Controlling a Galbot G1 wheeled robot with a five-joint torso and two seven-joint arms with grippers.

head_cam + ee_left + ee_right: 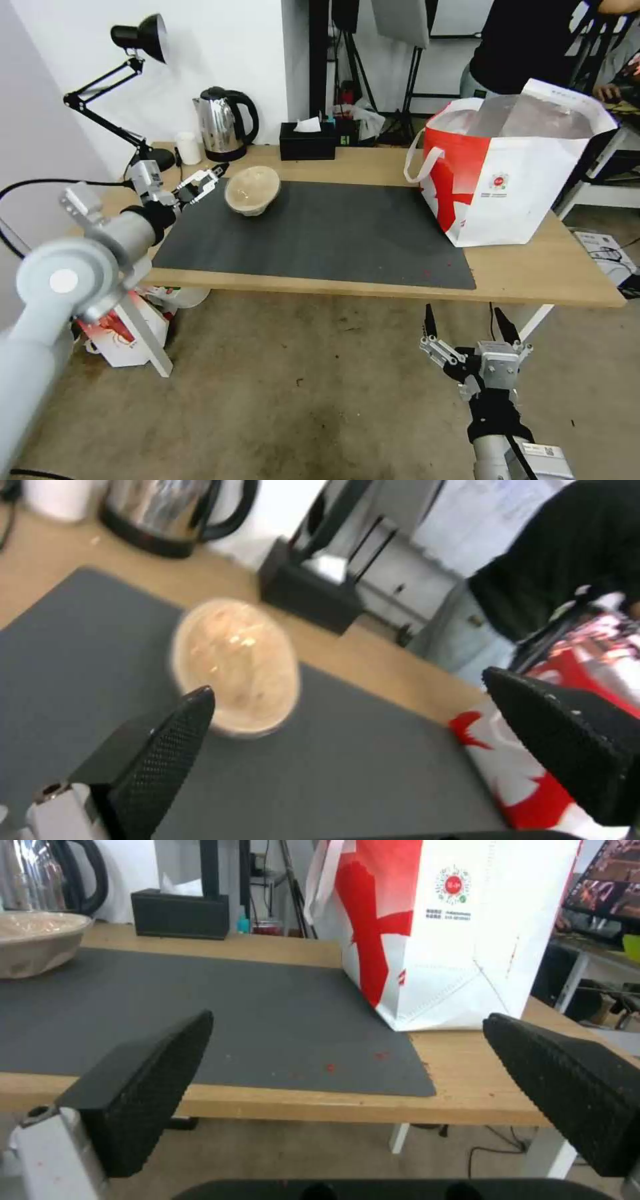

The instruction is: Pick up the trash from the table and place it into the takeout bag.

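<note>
One piece of trash, a tan pulp bowl (253,190) (233,665) (33,940), sits on the far left part of the dark mat (320,233) on the table (533,273). My left gripper (217,177) (347,682) hovers open just left of the bowl, pointing at it with nothing between its fingers (177,740). The takeout bag (513,173) (453,930) (533,765) stands open on the table's right end. My right gripper (467,321) (347,1016) hangs open and empty above table height, out past the table's front edge, in front of the bag.
At the table's back left stand a steel kettle (223,123), a small white cup (189,147), a black desk lamp (137,40) and a black tissue box (307,141). A small white bag (123,330) lies on the floor under the left end. A person stands behind the takeout bag.
</note>
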